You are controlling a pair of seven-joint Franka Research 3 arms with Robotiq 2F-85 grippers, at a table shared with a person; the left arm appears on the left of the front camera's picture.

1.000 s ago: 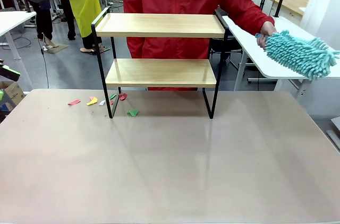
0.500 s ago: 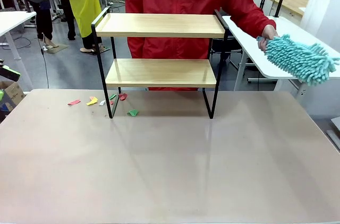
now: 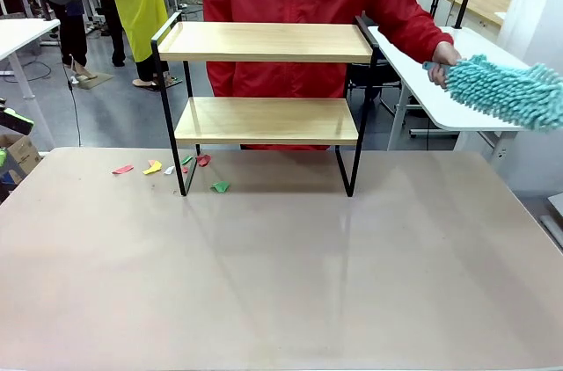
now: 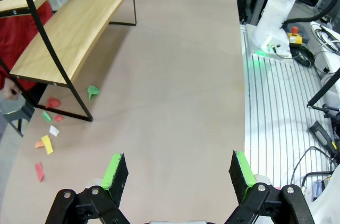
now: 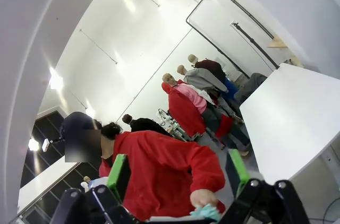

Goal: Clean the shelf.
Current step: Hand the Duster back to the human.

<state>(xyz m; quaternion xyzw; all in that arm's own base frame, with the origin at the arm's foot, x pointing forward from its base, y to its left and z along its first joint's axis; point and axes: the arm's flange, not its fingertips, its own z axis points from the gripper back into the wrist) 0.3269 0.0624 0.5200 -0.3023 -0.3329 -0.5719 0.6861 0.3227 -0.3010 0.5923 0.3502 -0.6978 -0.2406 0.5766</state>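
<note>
Here both tools, left tool (image 4: 178, 173) and right tool (image 5: 178, 173), gape empty.

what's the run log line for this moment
two-tier wooden shelf: bare | coloured paper scraps: on table | person's hand: holds teal fluffy duster | both tools: open

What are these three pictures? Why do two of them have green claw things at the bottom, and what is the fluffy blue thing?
The green things are pads on the robot's jaws. The robot has two arms, each with a small camera on its wrist. One picture looks past the left gripper, open above the beige table. Another looks past the right gripper, also open, pointing up at the person in the red jacket. The third comes from a fixed camera between the arms. It shows the two-tier wooden shelf in a black metal frame and small coloured paper scraps on the table by the shelf's leg. The person's hand holds the fluffy turquoise duster. The robot holds nothing.
</note>
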